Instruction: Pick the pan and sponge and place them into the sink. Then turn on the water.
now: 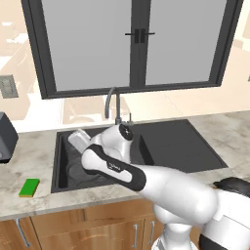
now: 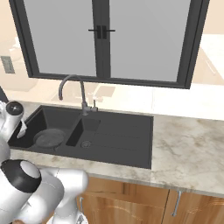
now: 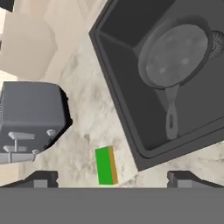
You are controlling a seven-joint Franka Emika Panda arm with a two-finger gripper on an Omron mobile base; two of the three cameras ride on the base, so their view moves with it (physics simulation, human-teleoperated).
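The pan lies in the sink; the open, empty hand hangs above the sink, away from the sponge on the worktop.

Matte black sink, dull mottled grey pan, marbled stone counter.

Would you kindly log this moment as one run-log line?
pan: in sink large basin | sponge: on counter, left of sink | gripper: open, empty, above sink | water: off

Grey toaster on marble counter; dark-framed window behind
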